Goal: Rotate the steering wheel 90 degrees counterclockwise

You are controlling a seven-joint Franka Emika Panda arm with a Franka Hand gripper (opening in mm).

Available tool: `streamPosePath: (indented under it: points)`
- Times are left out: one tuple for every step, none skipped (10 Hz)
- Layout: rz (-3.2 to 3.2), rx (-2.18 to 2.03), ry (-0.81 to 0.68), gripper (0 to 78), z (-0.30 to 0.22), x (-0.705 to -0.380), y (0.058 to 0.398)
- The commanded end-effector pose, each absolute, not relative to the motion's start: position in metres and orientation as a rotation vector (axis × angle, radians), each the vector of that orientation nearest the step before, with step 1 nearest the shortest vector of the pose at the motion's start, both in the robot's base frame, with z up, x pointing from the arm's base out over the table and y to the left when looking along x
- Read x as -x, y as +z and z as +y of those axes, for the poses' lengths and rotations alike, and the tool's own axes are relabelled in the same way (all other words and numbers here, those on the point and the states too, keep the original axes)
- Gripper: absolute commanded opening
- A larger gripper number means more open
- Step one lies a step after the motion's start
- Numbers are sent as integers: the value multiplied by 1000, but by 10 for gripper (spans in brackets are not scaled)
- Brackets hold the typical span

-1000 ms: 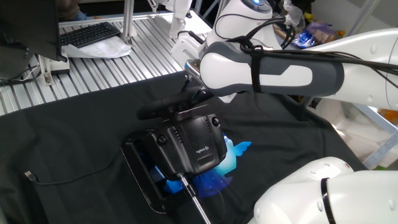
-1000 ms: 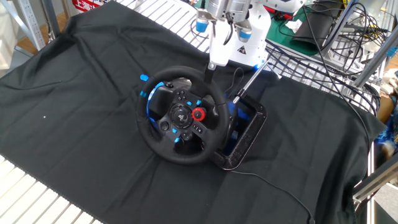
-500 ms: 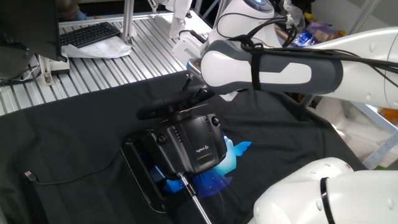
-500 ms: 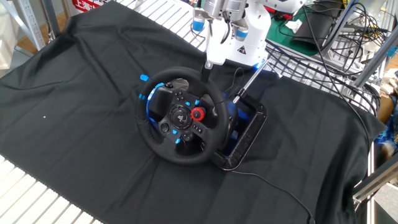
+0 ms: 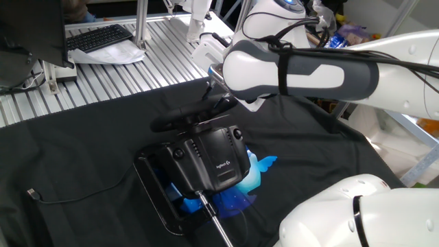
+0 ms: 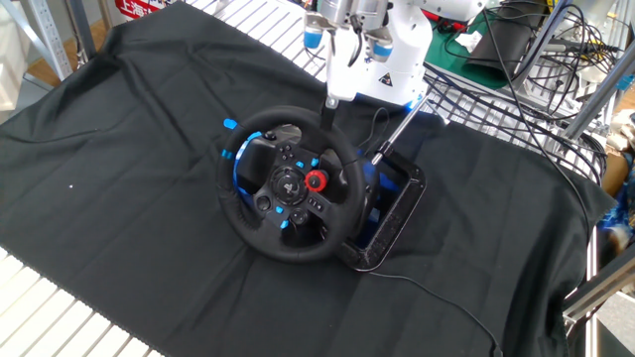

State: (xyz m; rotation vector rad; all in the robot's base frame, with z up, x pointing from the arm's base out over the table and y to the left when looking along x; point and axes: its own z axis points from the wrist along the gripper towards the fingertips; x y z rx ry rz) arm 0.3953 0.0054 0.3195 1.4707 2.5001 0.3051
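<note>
Right now the steering wheel (image 6: 288, 183) is sitting near the middle of the black cloth (image 6: 129, 188), its face tilting up toward the other fixed view, so the whole ring shows there with the red knob (image 6: 317, 180) just right of the hub. Its small blue band (image 6: 230, 125) is lying at the upper left of the rim. From one fixed view the wheel (image 5: 180, 116) is showing edge-on as a thin dark bar whose long axis is running left to right, slightly rising to the right, just above the boxy black housing (image 5: 214, 162) with its white logo.

The gripper (image 6: 329, 103) is at the wheel's upper right rim; its dark tip is touching the rim, but whether its jaws are spread or together, I cannot tell, since the white arm (image 5: 302, 72) is covering it in one fixed view and it is too small in the other. A flat black frame (image 6: 397, 213) is lying beside the housing, to the wheel's right, with blue material (image 5: 257, 171) partly hidden under the housing.

Beyond the cloth, a ribbed metal tabletop (image 5: 103, 75) is carrying a keyboard (image 5: 99, 38), and cables (image 6: 536, 59) are crowding the space behind the wheel.
</note>
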Motion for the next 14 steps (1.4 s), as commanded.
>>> streamPosePath:
  points:
    - [2532,-1482,325,11,4,-394,317]
    - [2538,-1514,307,11,5,-393,319]
    - [2534,-1551,289,11,5,-392,321]
    - [2546,-1560,270,11,5,-392,323]
    - [2553,-1560,268,11,5,-391,323]
    - [2553,-1560,268,774,5,-391,323]
    - [2553,-1560,268,774,5,-391,323]
    - [2553,-1560,268,774,5,-391,323]
    - [2553,-1560,268,774,5,-391,323]
    - [2553,-1560,268,774,5,-391,323]
    - [2553,-1560,268,774,5,-391,323]
    - [2553,-1560,268,774,5,-391,323]
    - [2553,-1560,268,774,5,-391,323]
    - [2553,-1560,268,774,5,-391,323]
